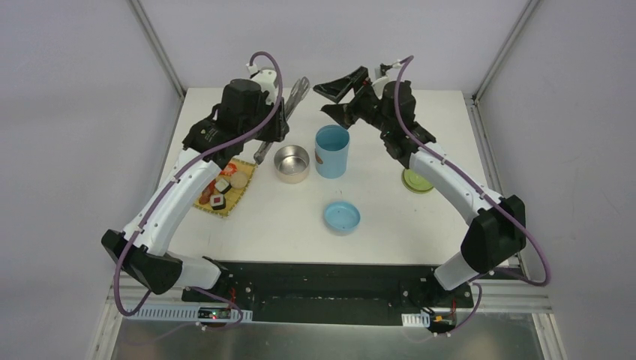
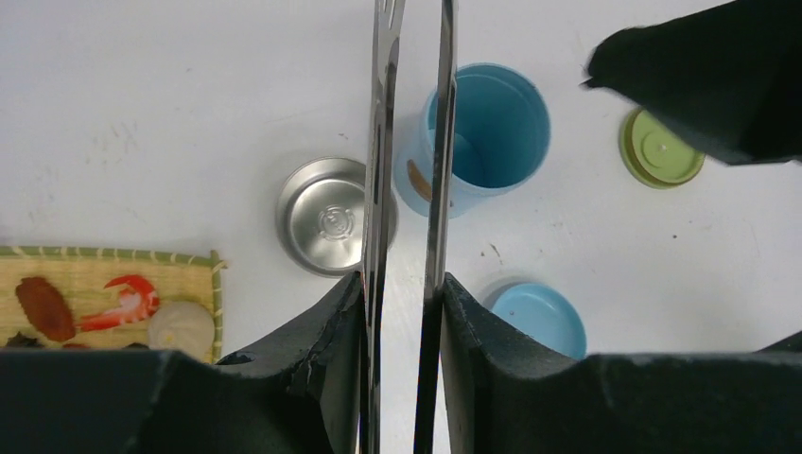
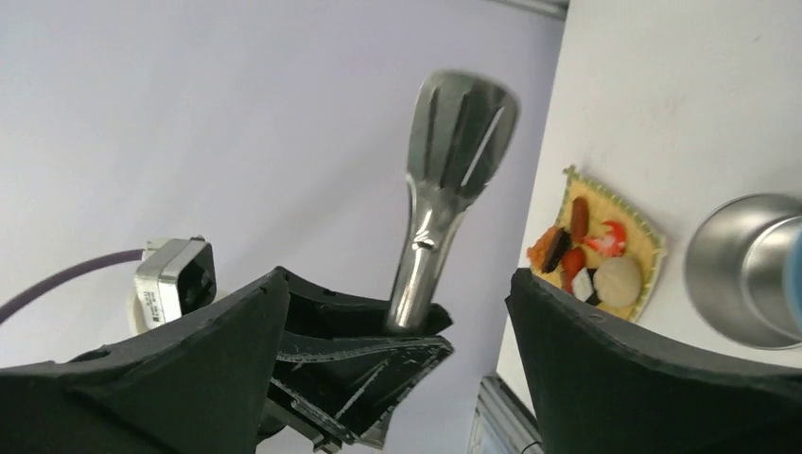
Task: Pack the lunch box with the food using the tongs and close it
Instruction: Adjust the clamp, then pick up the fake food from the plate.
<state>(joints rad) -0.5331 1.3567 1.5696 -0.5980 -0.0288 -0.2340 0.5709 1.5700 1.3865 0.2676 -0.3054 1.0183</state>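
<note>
Left end effector (image 2: 402, 312) pinches the tongs (image 2: 381, 142), tips aimed far-side, away from the food (image 2: 132, 301) on the mat (image 2: 95, 270) at its near left; right end effector (image 3: 395, 276) gapes wide, empty.

1 steel bowl (image 1: 292, 163). Just right of it, 1 light-blue cylinder (image 1: 332, 151). Nearer and to its right, 1 blue lid (image 1: 341, 217). Far right, 1 green lid (image 2: 662, 151). To its left, 1 bamboo mat (image 2: 180, 276) with about 6 food pieces (image 2: 128, 298), the small ones hard to separate. Above it, 1 pair of tongs (image 3: 426, 236).
</note>
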